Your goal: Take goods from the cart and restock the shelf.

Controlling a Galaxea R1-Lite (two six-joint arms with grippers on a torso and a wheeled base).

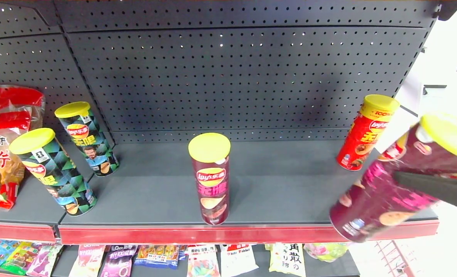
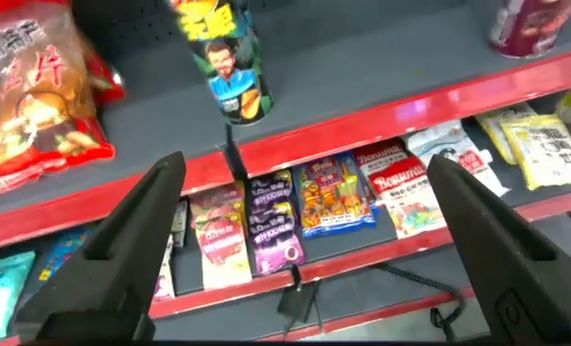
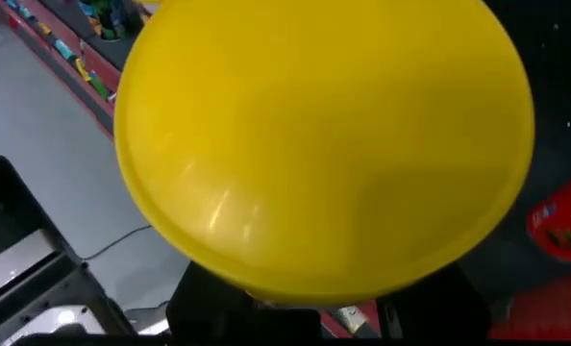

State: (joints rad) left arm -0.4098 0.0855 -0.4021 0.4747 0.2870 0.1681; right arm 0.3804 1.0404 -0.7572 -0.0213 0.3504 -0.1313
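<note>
From the head we look forward and down onto the shelf (image 1: 274, 181), close before its red front edge (image 1: 213, 234). Our left wrist camera sits lower, sharing that edge and the snack bags (image 2: 295, 211) beneath the shelf. Our right wrist camera nearly touches the yellow lid (image 3: 324, 144) of the tilted can (image 1: 370, 192) at the shelf's right end.

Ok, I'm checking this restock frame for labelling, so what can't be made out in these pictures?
- Maroon cylindrical chip can with yellow lid, head view: blurred, lid cut off by the right edge; right wrist view: its lid hides the body.
- Green-and-black patterned cylindrical can, left wrist view: lid end cut off by the picture edge.
- Red plastic snack bag, head view: cut off by the left edge.
</note>
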